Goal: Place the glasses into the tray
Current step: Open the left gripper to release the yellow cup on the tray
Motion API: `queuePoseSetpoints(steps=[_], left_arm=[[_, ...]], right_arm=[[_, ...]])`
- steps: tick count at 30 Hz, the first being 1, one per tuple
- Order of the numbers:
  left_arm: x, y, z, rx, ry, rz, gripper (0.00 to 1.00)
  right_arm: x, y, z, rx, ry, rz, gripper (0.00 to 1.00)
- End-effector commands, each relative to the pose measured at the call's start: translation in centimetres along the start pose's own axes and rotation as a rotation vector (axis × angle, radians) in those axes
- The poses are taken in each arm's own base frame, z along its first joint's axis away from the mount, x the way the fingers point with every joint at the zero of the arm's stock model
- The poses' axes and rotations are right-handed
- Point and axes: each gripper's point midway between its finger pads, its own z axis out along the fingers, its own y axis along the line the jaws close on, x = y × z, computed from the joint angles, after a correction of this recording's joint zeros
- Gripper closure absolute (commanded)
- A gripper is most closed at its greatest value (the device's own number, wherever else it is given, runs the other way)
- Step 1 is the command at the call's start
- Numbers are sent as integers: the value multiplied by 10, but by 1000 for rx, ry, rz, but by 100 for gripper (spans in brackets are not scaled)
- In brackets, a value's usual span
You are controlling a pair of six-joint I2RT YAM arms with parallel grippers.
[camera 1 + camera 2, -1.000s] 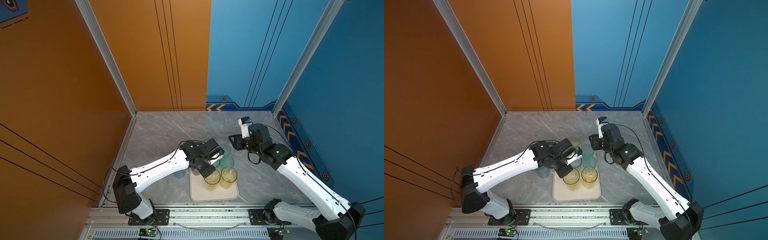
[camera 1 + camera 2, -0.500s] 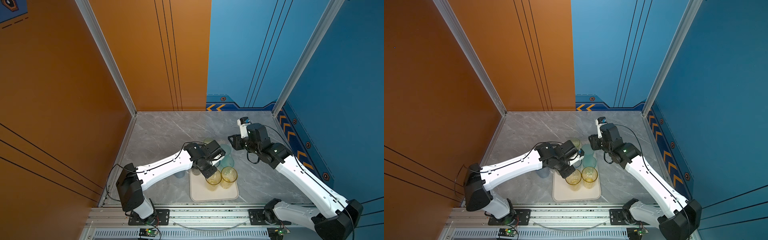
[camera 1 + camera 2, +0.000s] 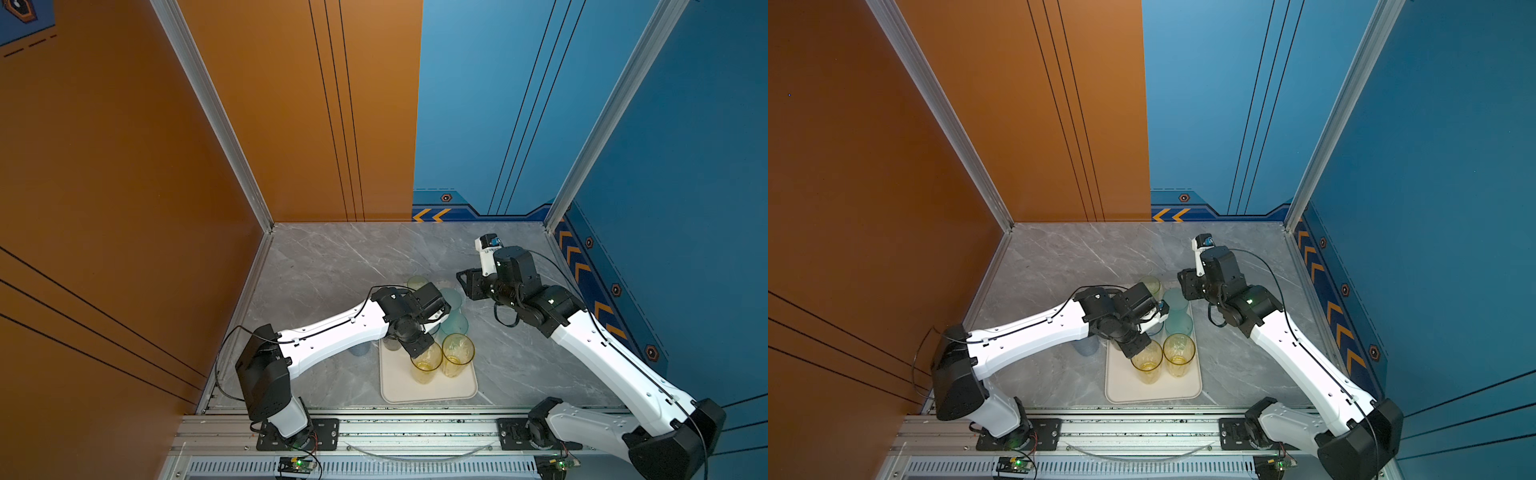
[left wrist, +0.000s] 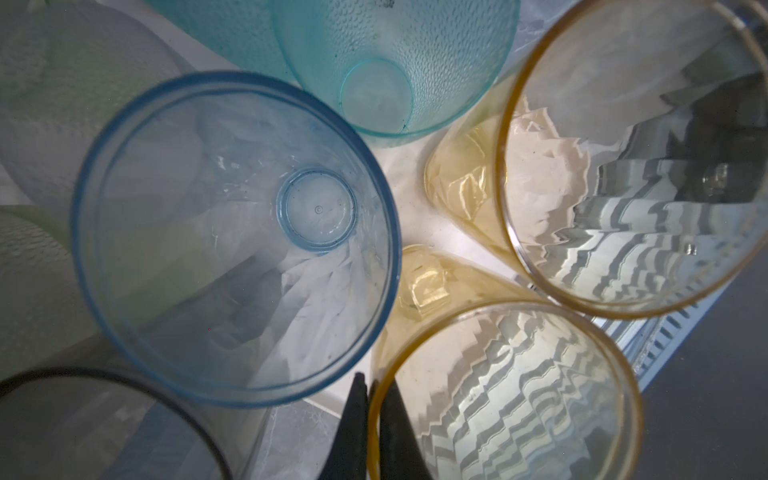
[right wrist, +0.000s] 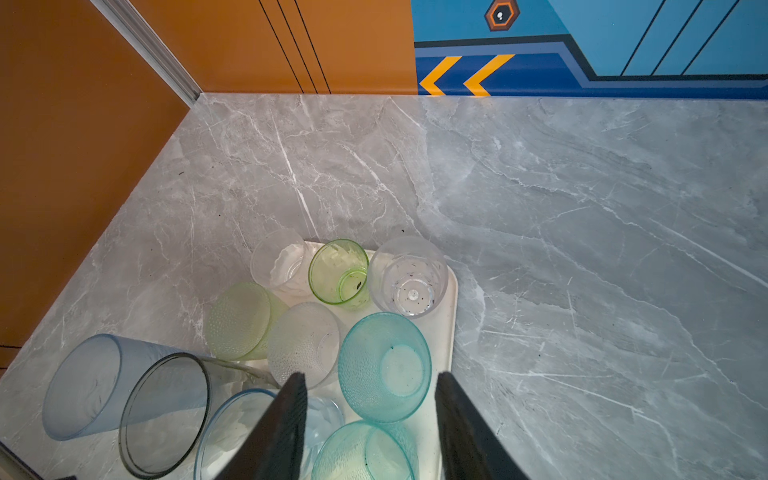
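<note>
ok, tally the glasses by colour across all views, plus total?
yellow glasses: 2
teal glasses: 2
green glasses: 2
clear or frosted white glasses: 3
blue glasses: 2
smoky grey glass: 1
Total: 12

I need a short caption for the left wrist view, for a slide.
Left pincer shut on the rim of a yellow glass, beside a light blue glass.

We find the tray [image 3: 428, 392] on the bench [image 3: 332, 266] near its front edge, with the left front glass [image 3: 426, 363] and the right front glass [image 3: 457, 355] side by side in it, more glasses [image 5: 338, 272] crowded behind them at its far end, and a lone glass [image 3: 1087, 348] on the bench just left of it.
</note>
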Motion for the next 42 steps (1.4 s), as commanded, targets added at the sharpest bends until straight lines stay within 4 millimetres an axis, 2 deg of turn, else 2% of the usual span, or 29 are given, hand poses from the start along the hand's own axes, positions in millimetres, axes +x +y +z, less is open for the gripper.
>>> queuePoseSetpoints(steps=[1, 15, 26, 42], left_arm=[[0, 1, 6, -8, 2, -5, 96], [2, 0, 9, -2, 7, -12, 91], [1, 0, 2, 0, -18, -16, 82], [-4, 3, -18, -16, -82, -20, 80]], right_arm=[[-6, 3, -3, -16, -11, 7, 51], [-6, 3, -3, -18, -9, 10, 51], [-7, 3, -2, -20, -8, 14, 51], [-4, 4, -2, -21, -3, 16, 51]])
